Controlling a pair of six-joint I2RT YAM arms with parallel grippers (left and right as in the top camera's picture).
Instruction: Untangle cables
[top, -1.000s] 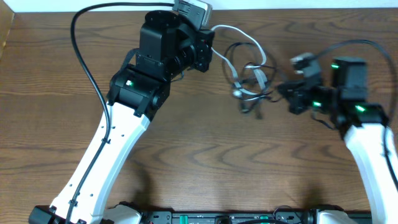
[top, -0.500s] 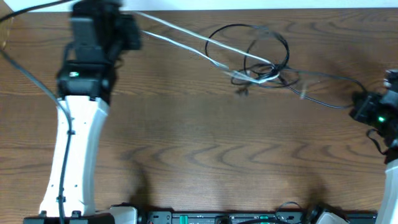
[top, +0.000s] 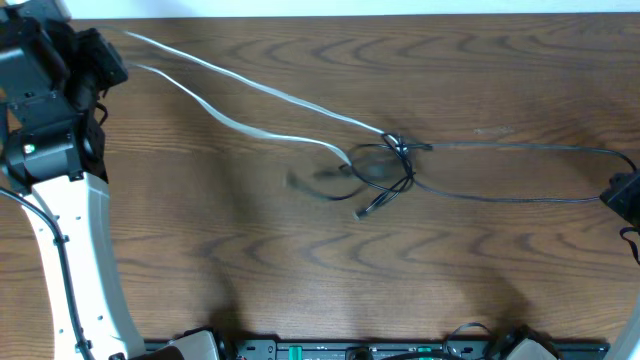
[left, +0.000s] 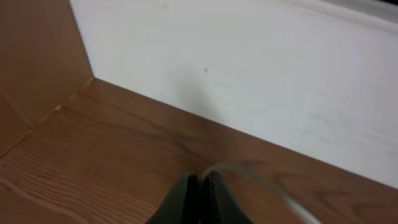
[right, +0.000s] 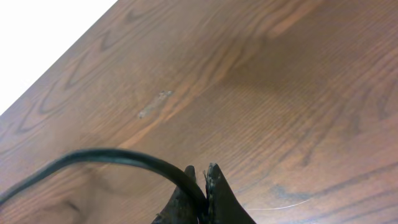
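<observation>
Left tool (left: 200, 186) clamps the thin white-grey cord (top: 300, 100), right tool (right: 199, 177) the thin black cord (right: 112, 154); I reckon the tight knot (top: 395, 160) mid-counter (top: 300, 260) needs slack next.

**Kid 1:** What moved?

**Kid 2:** The big white left robot arm (top: 70, 230) swung from the middle out to the far left corner. The right robot arm (top: 626, 198) slid to the right edge.

**Kid 1:** And the cords?

**Kid 2:** The thin white-grey cable (top: 250, 90) got pulled into two long lines (it was loopy before). The thin black cables (top: 520, 148) stretched right. The loose loops shrank into a small tight knot (top: 395, 150).
</observation>
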